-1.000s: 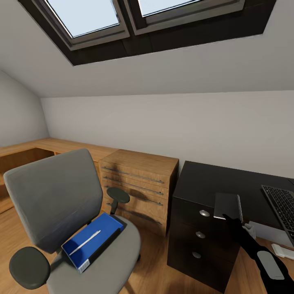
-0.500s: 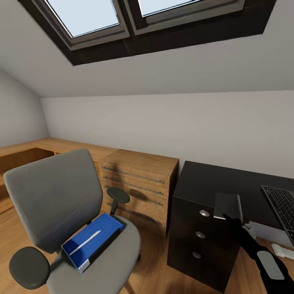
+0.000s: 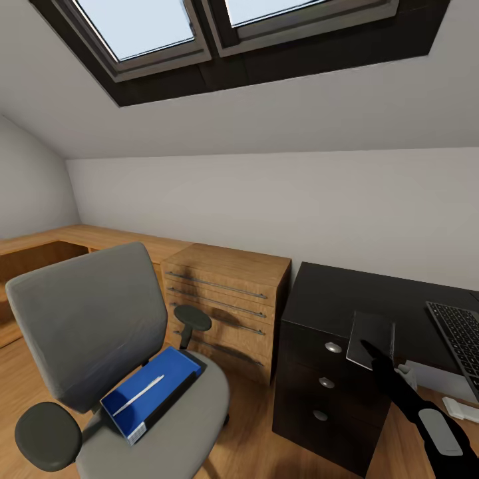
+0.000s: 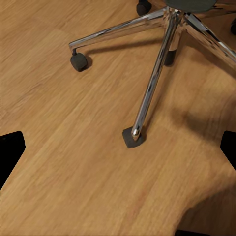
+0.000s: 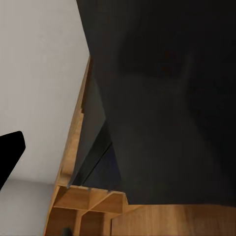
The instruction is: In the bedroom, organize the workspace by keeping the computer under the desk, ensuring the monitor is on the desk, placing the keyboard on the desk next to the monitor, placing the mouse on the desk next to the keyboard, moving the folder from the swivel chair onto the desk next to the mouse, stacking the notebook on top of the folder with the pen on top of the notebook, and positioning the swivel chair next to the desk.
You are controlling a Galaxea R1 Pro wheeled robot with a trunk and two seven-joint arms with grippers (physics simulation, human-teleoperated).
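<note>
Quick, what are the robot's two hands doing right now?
Left gripper: open, holding nothing.
Right gripper: cannot tell; it is up against the notebook at the edge of the desk.

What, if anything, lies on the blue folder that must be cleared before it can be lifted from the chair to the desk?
A white pen lies across the blue folder on the chair. The desk near its left end looks bare.
</note>
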